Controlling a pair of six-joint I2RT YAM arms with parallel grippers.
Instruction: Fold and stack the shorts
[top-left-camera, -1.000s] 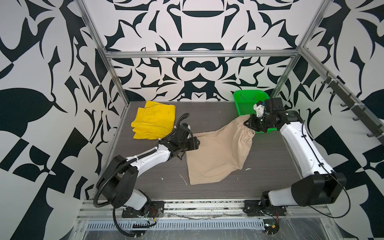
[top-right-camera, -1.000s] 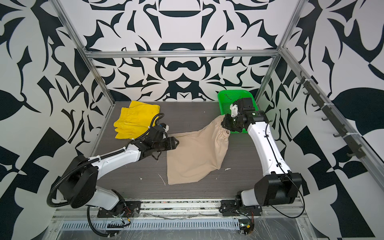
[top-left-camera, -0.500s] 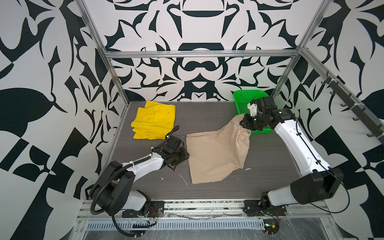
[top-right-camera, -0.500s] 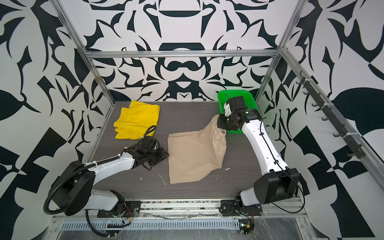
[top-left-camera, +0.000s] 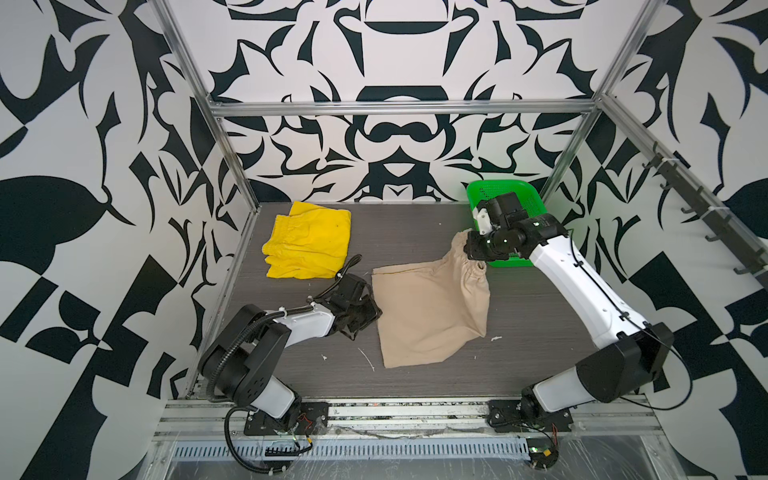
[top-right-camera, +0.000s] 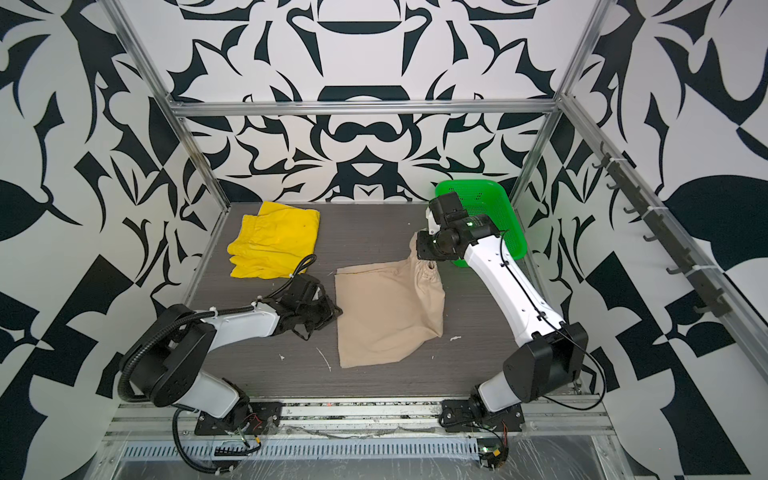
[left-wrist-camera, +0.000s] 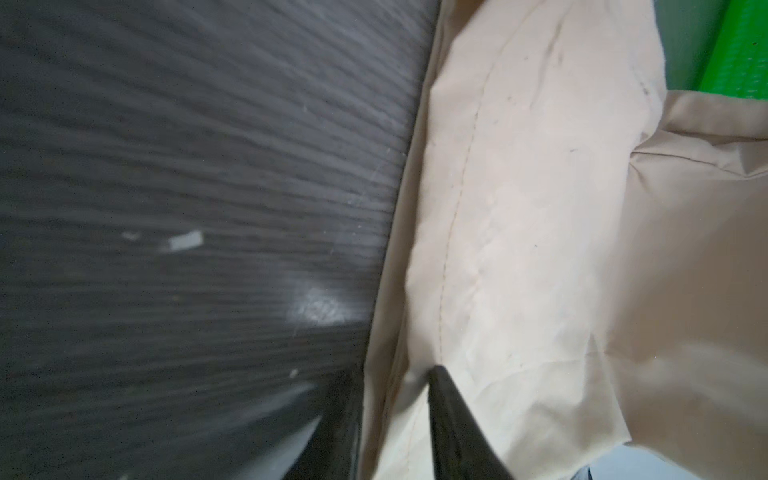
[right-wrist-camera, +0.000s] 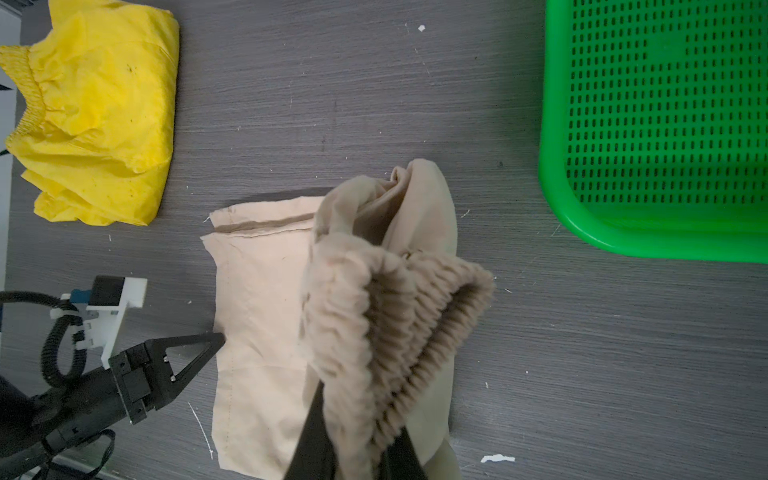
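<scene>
Left hand (top-left-camera: 374, 311) slid nearer along left hem of limp beige cloth shorts (top-left-camera: 428, 307), centre of dark surface (top-left-camera: 415, 224) | jaws straddle hem, grip unclear | right hand (top-left-camera: 478, 254) clamps raised gathered waistband | likely soft, floppy: pinch hems

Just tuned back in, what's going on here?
The right gripper grips the beige shorts by the gathered waistband, holding that end off the table. The left gripper is at their opposite edge, jaws astride it. The yellow shorts lie roughly folded at far left; nothing is stacked yet.
</scene>
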